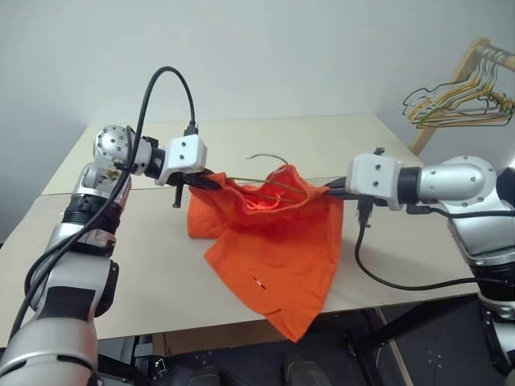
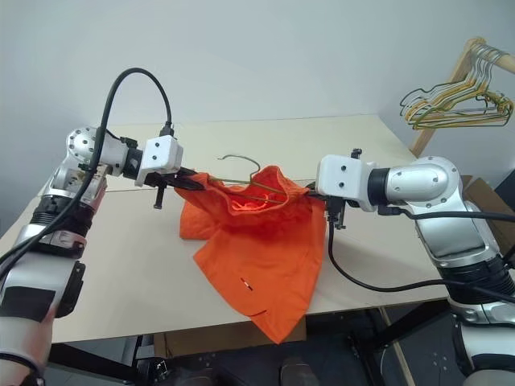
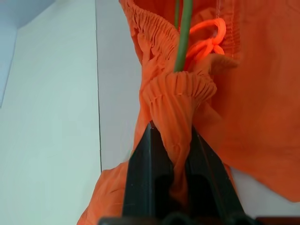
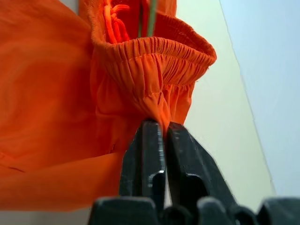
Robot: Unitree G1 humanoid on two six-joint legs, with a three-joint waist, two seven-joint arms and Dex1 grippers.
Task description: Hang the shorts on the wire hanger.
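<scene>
Orange shorts (image 1: pixel 269 241) hang stretched above the worktop (image 1: pixel 137 265), waistband clamped at either end by the closed left pincer (image 1: pixel 211 182) and right pincer (image 1: pixel 331 190). Wire hanger (image 1: pixel 269 173) already sits inside the waistband, hook poking out behind. Releasing and settling the fabric looks to be what's left.

No legible text, label, brand, number or sign on any surface in any view.
</scene>
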